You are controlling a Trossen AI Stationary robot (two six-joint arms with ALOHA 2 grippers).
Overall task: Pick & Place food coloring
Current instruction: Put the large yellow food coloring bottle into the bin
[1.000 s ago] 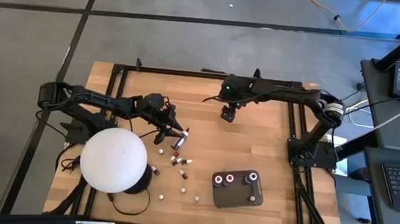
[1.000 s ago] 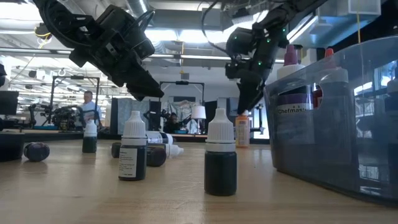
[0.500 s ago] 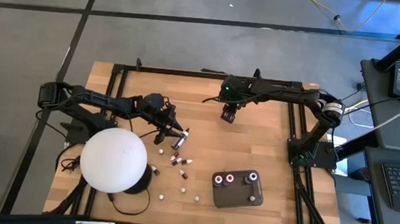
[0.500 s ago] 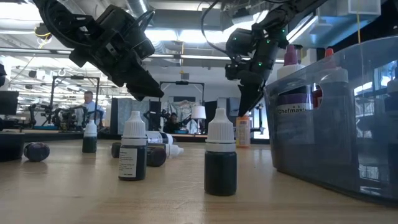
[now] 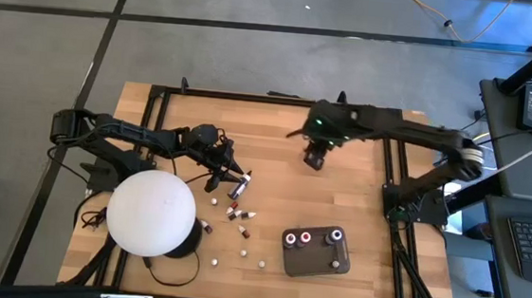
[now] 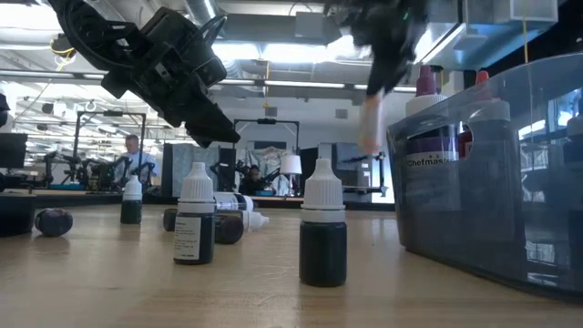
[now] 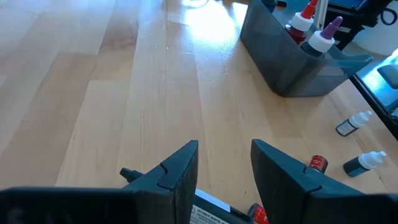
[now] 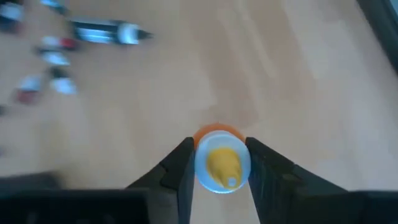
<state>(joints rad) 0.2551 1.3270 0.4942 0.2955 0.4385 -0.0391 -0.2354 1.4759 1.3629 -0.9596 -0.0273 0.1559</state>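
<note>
The food coloring bottles (image 5: pixel 239 214) stand and lie scattered on the wood near the table's middle; in the low view two white-capped dark ones (image 6: pixel 322 233) stand up front. My right gripper (image 5: pixel 315 159) is over the far middle of the table, shut on an orange bottle (image 8: pixel 222 163) with a yellow tip. My left gripper (image 5: pixel 236 176) hovers open just above the scattered bottles, with a lying black-tipped bottle (image 7: pixel 254 214) under its fingers (image 7: pixel 180 171). The dark grey tray (image 5: pixel 315 251) holds three bottles. My right gripper pinches the orange bottle by its upper part, at the collar under the tip (image 8: pixel 204 167), between its two fingers. The fingers come from above, pointing down. The bottle hangs upright below them, and in the low view it shows blurred and clear of the table (image 6: pixel 369 128).
A big white dome (image 5: pixel 151 213) sits at the table's near left, close to my left arm. The tray (image 6: pixel 492 173) fills the low view's right side. Bare wood lies between the right gripper and the tray. A person (image 6: pixel 134 155) stands far back in the room.
My right gripper has gone up and toward the table's right edge, taking the orange bottle along. The bottle stood on the wood before and now hangs lifted clear, blurred by the motion. The left arm has kept still.
</note>
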